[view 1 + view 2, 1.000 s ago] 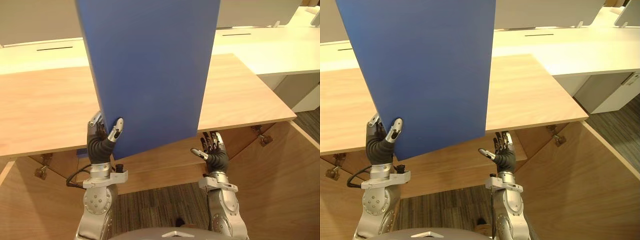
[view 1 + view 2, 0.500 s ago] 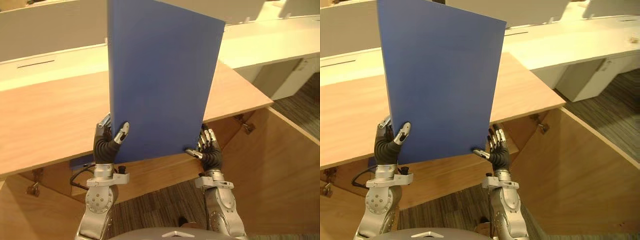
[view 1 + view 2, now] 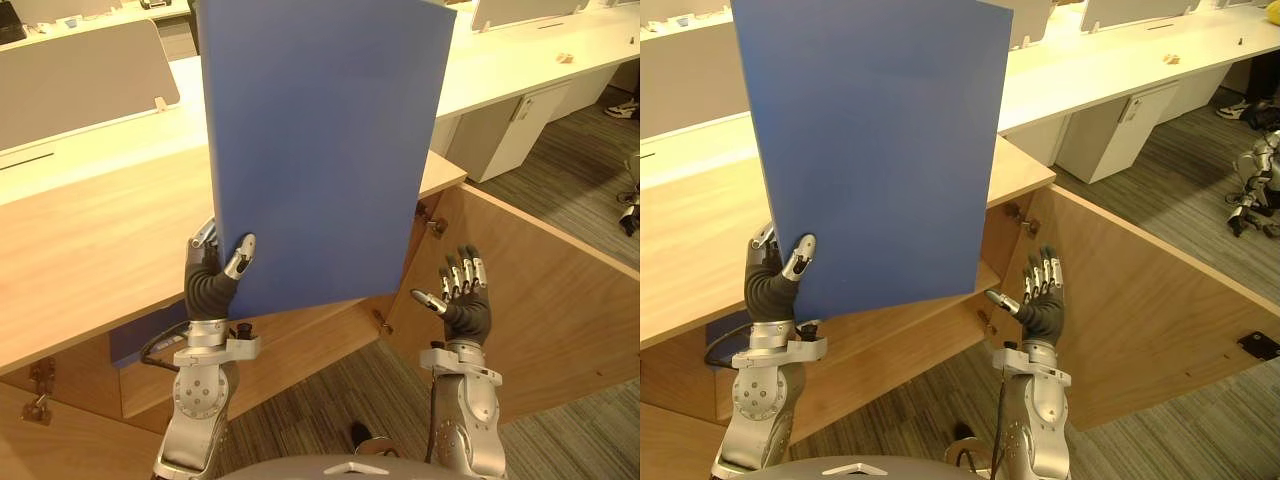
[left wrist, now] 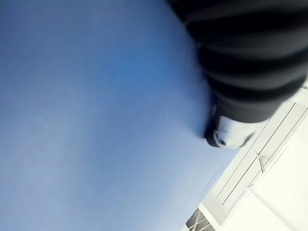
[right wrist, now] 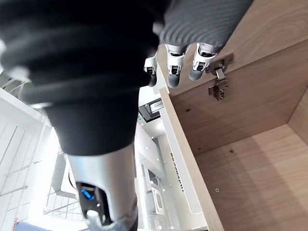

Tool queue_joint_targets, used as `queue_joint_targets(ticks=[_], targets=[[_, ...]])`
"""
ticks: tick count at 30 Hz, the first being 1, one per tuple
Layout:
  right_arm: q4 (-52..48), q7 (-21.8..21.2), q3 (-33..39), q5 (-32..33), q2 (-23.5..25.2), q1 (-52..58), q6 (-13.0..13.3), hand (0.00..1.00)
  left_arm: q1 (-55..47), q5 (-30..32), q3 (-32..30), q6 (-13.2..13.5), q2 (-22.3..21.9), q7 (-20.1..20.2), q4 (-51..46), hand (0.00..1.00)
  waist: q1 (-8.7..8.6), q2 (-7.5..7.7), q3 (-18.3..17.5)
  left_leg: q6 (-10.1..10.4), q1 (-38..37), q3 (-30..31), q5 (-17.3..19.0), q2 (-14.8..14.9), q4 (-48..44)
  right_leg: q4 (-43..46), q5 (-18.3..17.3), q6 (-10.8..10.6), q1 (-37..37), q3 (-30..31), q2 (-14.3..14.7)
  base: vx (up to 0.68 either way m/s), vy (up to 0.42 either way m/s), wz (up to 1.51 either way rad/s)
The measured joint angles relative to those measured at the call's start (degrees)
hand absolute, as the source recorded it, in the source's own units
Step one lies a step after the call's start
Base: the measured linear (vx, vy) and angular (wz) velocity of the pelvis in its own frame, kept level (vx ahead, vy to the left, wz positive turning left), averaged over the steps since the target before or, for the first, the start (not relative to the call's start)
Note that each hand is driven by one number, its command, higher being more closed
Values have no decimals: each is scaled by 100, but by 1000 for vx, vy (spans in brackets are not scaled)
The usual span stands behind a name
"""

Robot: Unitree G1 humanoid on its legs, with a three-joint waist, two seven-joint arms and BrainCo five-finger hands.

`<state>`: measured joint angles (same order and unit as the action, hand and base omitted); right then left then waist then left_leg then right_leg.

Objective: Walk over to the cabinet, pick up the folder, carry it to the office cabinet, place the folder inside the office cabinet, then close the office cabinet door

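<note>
The right hand [image 3: 466,300] now stands apart from the folder [image 3: 320,150], fingers straight, before the open cabinet door [image 3: 545,300]. Half a second ago it touched the folder's lower corner. The camera has swung rightward.

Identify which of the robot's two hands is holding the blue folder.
The left hand: its thumb and fingers pinch the folder's lower corner, while the right hand stands open, clear of it.

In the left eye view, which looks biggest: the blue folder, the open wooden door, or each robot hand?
1. blue folder, biggest by far.
2. open wooden door.
3. right hand and left hand: they look alike; the folder hides part of the left, so I won't rank them.
</note>
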<state>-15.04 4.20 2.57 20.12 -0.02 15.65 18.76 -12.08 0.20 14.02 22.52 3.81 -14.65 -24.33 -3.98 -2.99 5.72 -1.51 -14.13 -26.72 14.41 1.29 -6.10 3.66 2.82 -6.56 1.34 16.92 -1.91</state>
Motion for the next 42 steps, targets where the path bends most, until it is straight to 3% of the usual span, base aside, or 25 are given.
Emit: queue_joint_targets(ticks=[5, 11, 24, 30, 35, 42], targets=[[-435, -125, 8, 226, -71, -172, 145, 0, 10, -14, -112, 0, 1, 38, -59, 100, 67, 17, 6, 5, 20, 21, -3, 31, -76, -66, 63, -5, -46, -29, -7, 29, -60, 3], [-464, -494, 105, 669, -377, -529, 252, 0, 22, -220, -315, 21, 53, 195, -153, 100, 77, 246, -18, -8, 94, 207, -7, -13, -92, -214, 127, 0, -144, -183, -95, -6, -46, 14], [-419, -1170, 176, 1899, -1168, -1104, 267, 0, 189, -239, -499, 76, 182, 387, -154, 100, 204, 260, -29, -48, 229, 505, -31, -48, -89, -358, 162, 7, -218, -502, -214, 14, -36, 12], [-193, -1554, -487, 2237, -1674, -1542, 185, 0, 233, -243, -478, 95, 324, 488, -152, 100, 248, 272, -34, -63, 329, 554, -41, -57, -94, -495, 259, 40, -210, -555, -265, -11, -34, 4], [109, -1662, -950, 2345, -2070, -1953, -18, 0, 401, -398, -220, 125, 470, 548, -152, 100, 340, 289, -51, -91, 405, 659, -62, -67, -90, -540, 262, 41, -213, -689, -280, -6, -38, 12], [404, -1805, -1397, 2366, -2587, -2384, -57, 0, 400, -516, -140, 125, 551, 547, -139, 100, 350, 320, -118, -122, 499, 816, -130, -52, -75, -689, 475, 100, -235, -867, -289, -3, -27, 11]])
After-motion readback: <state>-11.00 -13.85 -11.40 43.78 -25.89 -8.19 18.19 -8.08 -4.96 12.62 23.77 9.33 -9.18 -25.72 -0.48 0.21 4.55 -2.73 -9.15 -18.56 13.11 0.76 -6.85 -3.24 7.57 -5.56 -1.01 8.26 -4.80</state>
